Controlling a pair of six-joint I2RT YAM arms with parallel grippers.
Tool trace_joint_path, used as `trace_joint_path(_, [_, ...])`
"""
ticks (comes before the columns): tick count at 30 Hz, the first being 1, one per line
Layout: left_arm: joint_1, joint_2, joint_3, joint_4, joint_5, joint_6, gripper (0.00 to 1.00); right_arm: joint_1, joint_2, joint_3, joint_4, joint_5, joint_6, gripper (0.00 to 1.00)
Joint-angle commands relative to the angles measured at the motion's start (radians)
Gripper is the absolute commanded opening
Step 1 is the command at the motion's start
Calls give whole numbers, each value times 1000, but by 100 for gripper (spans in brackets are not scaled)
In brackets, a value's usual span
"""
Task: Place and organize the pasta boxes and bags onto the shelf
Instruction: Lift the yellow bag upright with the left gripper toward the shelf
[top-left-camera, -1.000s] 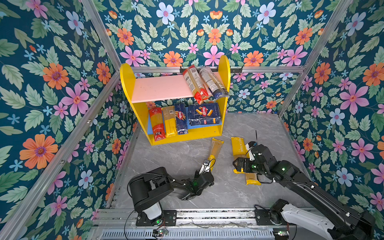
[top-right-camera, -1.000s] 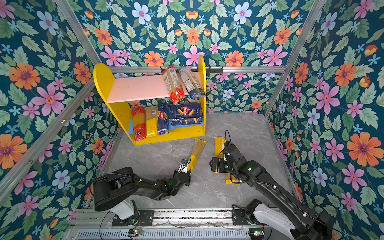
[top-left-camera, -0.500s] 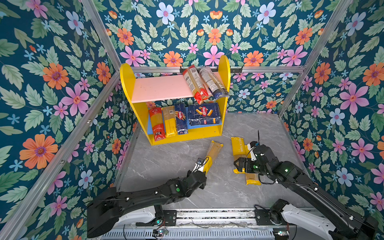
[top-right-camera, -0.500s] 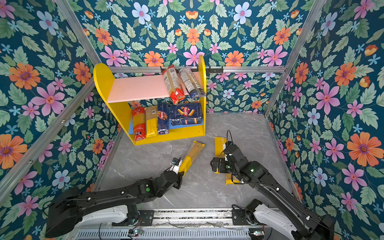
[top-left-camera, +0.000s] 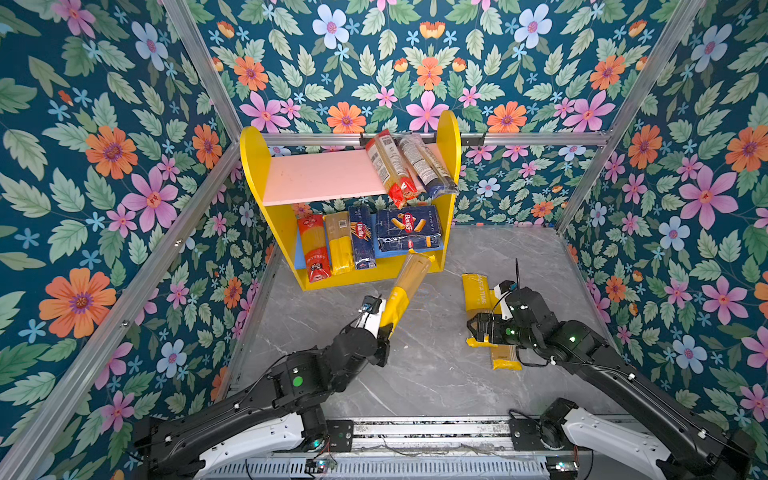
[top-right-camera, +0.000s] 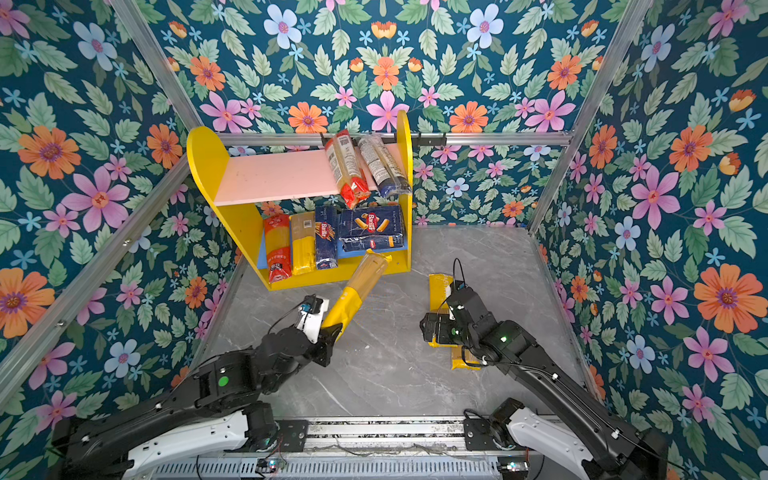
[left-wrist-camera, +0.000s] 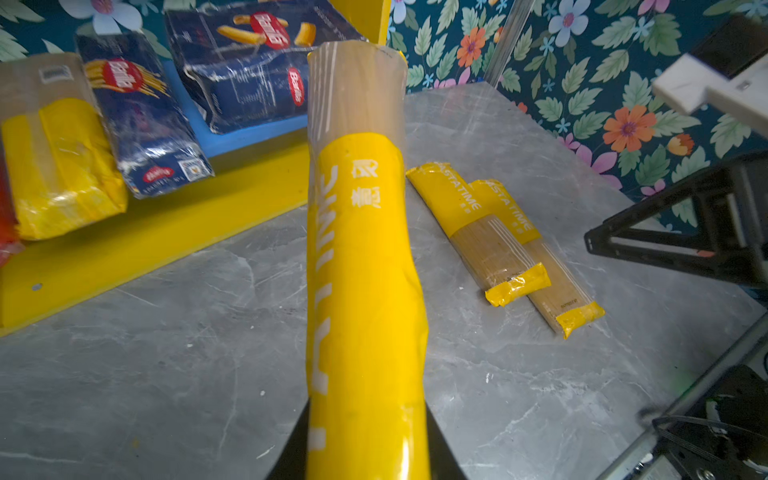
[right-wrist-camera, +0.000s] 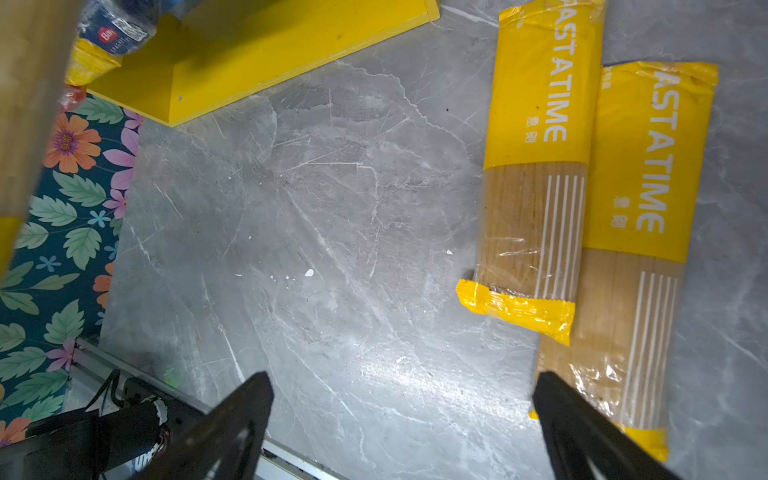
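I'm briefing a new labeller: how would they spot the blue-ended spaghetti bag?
Find the yellow-sided shelf by the back wall. Its pink upper board holds two bags, at the right end. The blue-ended bag lies nearest the yellow side; the red-ended bag is further in.

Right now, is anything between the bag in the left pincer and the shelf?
Nothing lies between the bag held by the left pincer and the shelf. But its tip points at the lower tier, where the wide box already sits straight ahead. The pink board above has bare room on its left.
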Motion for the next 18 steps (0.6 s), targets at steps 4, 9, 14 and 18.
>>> trace_joint_path(4, [-1,-73,115,-18,-66,78,0,1,4,17,0,2,11,99])
trace_joint_path(9, [-1,-123,192,-73,-76,86,0,1,9,21,3,4,9,99])
trace_joint_path(14, [-2,-162,247,-102,-126,96,0,1,23,28,10,-1,6,99])
trace_joint_path(18, [-1,-169,282,-99,-179,111,0,1,30,31,18,-6,3,99])
